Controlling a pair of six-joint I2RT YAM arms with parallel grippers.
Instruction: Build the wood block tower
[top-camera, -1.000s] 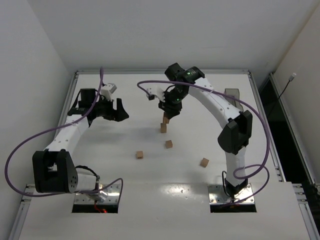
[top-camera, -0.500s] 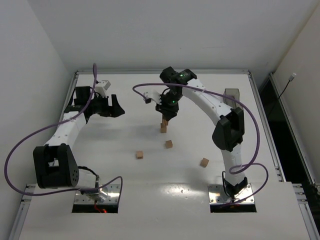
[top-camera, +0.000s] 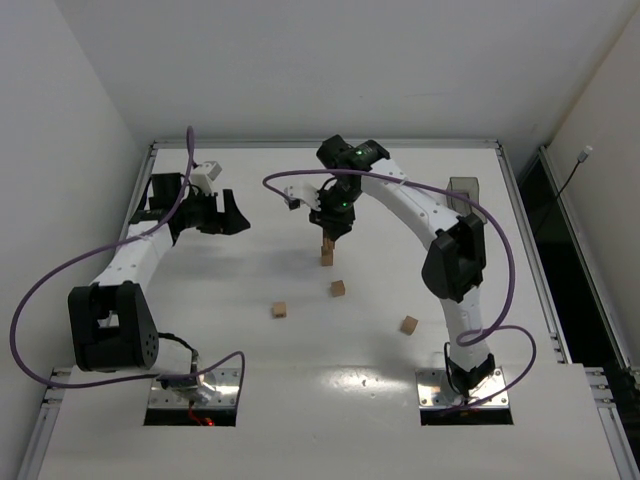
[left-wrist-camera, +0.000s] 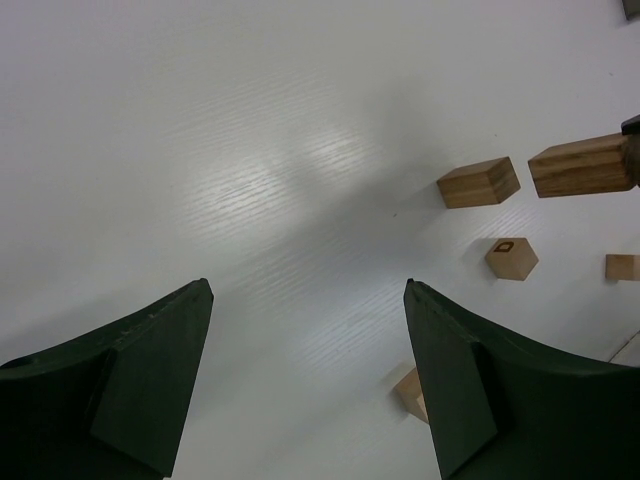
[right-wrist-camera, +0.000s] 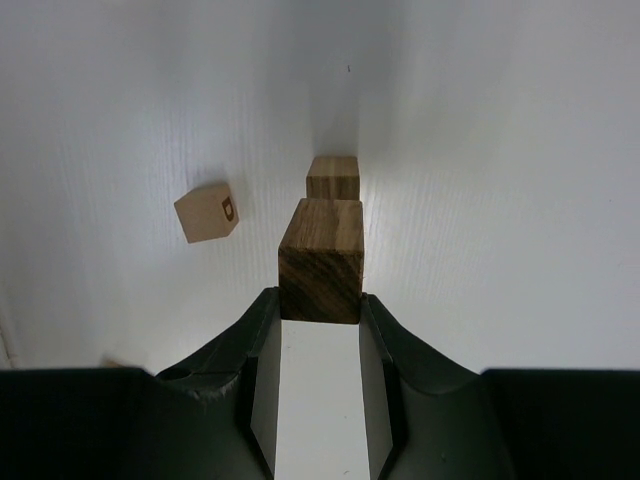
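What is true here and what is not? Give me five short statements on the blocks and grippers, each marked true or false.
1. The right gripper is shut on a wood block. True.
2. The left gripper grips a cube as well. False: its jaws stand open with nothing between them.
3. Three loose blocks lie scattered on the table. True.
4. A tower four cubes tall stands finished. False: only a single base block sits just beyond the held one.
5. One marked block shows a dark mark on a face. True.
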